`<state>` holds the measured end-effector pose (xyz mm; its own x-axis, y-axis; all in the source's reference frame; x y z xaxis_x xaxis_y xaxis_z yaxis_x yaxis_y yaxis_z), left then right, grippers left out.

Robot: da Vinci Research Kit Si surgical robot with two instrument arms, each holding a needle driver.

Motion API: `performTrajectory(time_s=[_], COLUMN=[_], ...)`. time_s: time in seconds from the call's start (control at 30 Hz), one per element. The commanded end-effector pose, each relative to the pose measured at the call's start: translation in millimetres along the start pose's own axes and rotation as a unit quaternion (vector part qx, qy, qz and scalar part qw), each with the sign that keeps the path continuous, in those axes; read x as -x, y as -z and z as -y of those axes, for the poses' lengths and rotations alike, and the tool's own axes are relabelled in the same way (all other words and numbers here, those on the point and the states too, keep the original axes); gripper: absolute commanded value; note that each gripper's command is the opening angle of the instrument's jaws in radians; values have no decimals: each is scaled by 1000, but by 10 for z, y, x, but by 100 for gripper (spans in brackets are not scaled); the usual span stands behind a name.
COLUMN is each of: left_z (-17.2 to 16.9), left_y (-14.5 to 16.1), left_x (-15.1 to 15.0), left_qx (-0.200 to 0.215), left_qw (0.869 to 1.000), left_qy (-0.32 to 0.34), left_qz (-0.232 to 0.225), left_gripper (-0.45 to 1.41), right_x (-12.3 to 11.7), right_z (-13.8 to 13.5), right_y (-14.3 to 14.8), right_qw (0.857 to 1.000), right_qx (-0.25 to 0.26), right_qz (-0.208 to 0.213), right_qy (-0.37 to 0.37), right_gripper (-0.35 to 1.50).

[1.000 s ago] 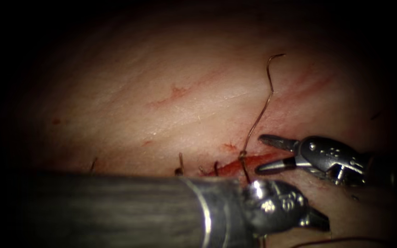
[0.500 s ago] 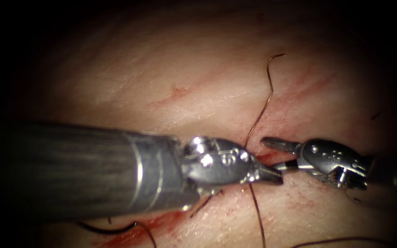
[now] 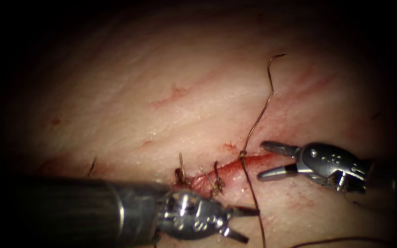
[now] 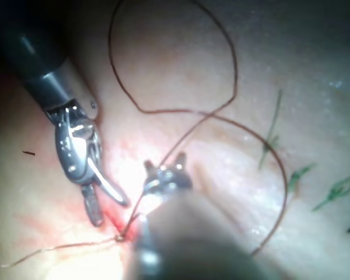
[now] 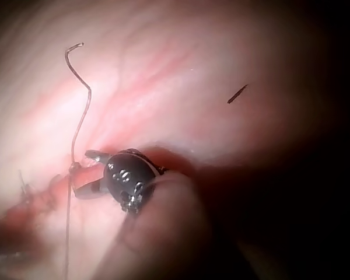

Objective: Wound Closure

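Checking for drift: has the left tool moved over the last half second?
Yes. The left tool has dropped down-left, from level with the knot to below the cut.

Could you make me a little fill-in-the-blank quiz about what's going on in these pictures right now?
1. The right tool has its jaws ____.
2. The left tool holds ____.
3. The thread rises from a ____ at the cut.

Missing words: open; nothing; knot
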<state>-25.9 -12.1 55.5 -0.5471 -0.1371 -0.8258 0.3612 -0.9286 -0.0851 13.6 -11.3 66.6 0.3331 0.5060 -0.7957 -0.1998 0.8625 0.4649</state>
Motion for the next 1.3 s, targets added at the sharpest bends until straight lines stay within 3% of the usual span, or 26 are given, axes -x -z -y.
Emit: performTrajectory(time_s=[0.03, 0.13, 0.23, 0.43, 0.63, 0.93, 1.3], left_z=[-19, -33, -29, -22, -19, -10, -17], left_y=[-22, -37, -41, -40, -76, -89, -92], left_x=[5, 19, 22, 20, 31, 32, 9], left_qx=[-13, -65, -123, -214, -223, -243, -247], left_qw=[999, 997, 992, 976, 972, 966, 962], left_qy=[-30, -45, -33, -37, -70, -79, -82], left_qz=[5, 27, -10, -36, -26, -47, -79], left_gripper=[52, 71, 78, 76, 74, 64, 54], right_x=[6, 6, 7, 8, 8, 7, 9], right_z=[1, 2, 2, 2, 5, 6, 8], right_y=[-7, -4, -3, -2, -1, -2, -3], right_qw=[1000, 1000, 1000, 1000, 1000, 1000, 1000], right_qx=[0, -1, -2, -2, -2, -1, -1], right_qz=[-1, -3, -3, -3, -3, -6, -9], right_qy=[-1, -1, 0, 0, 0, 0, 0], right_gripper=[133, 133, 133, 133, 131, 131, 131])
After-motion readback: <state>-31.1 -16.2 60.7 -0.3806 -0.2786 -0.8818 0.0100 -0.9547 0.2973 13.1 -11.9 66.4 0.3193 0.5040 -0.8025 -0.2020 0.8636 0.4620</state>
